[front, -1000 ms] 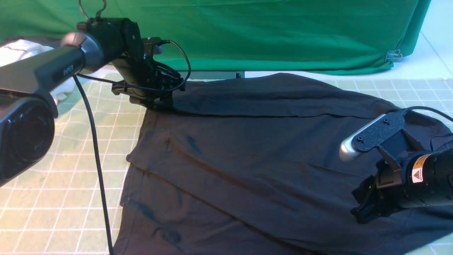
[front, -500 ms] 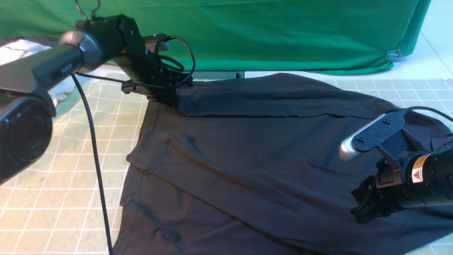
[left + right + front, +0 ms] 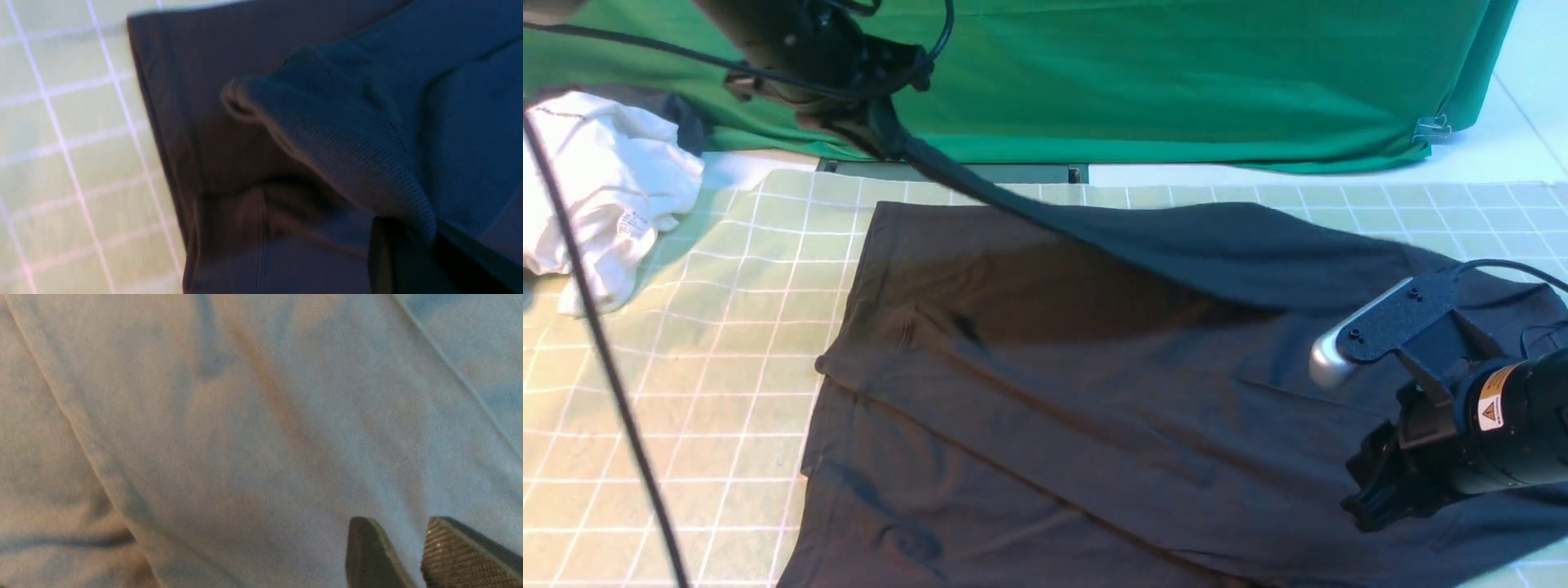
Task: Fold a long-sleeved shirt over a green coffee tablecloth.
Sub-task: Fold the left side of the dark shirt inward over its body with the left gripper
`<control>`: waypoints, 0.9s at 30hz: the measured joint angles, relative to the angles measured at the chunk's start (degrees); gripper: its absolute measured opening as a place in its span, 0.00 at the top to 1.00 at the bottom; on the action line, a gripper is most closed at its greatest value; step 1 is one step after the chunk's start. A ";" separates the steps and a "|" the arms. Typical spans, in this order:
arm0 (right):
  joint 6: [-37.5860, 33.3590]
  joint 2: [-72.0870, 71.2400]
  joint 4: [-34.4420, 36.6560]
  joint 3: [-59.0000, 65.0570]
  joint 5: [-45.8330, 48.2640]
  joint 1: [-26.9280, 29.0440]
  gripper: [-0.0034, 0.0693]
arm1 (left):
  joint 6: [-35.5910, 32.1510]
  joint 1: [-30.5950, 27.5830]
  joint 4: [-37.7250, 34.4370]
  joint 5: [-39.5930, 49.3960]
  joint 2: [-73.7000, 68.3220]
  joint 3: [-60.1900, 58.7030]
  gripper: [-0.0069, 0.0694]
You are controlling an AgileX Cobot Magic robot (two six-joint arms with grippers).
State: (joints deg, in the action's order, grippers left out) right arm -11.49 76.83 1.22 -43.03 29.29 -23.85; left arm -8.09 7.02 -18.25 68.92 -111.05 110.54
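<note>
On the mint-green grid-lined tablecloth [image 3: 727,327] the black soft long-sleeved shirt [image 3: 1054,392] is lying spread, centre to 5 o'clock, and I reckon it's risking getting dragged askew. The left gripper [image 3: 870,122] at 11 o'clock is clenching its ribbed cuff [image 3: 347,155] and pulling the sleeve taut, while the right gripper [image 3: 1372,502] at 4 o'clock is sitting jaws-apart, gripping nothing. A second ago the left claw was crouching low on the shirt.

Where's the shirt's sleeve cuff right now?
Front view, far left: the cuff is held up in the left gripper, against the green backdrop, above the far edge of the checked cloth.
</note>
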 joint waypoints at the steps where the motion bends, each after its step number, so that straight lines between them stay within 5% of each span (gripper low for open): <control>1: 0.00 0.00 0.00 -0.45 0.53 0.00 0.62 | 0.00 0.00 0.01 0.13 1.96 -3.12 0.93; 5: 0.00 -0.11 -0.05 -1.13 1.45 0.00 0.62 | -0.54 0.00 0.01 -3.26 7.81 -16.71 0.93; 12: 0.00 -0.22 -0.17 -1.12 0.77 0.00 0.62 | -0.94 0.00 -0.31 -25.35 14.59 -42.25 0.93; 19: 0.00 -0.29 -0.21 -1.12 -0.23 0.00 0.62 | -0.94 0.00 -1.18 -31.26 13.41 -48.48 0.92; 27: 0.00 -0.29 -0.21 -1.12 -0.23 0.00 0.62 | -1.06 0.00 -1.13 -32.16 13.23 -48.62 0.64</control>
State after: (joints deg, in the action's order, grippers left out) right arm -11.49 76.55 1.02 -44.15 29.05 -23.85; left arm -9.15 7.02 -19.38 36.76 -97.82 61.92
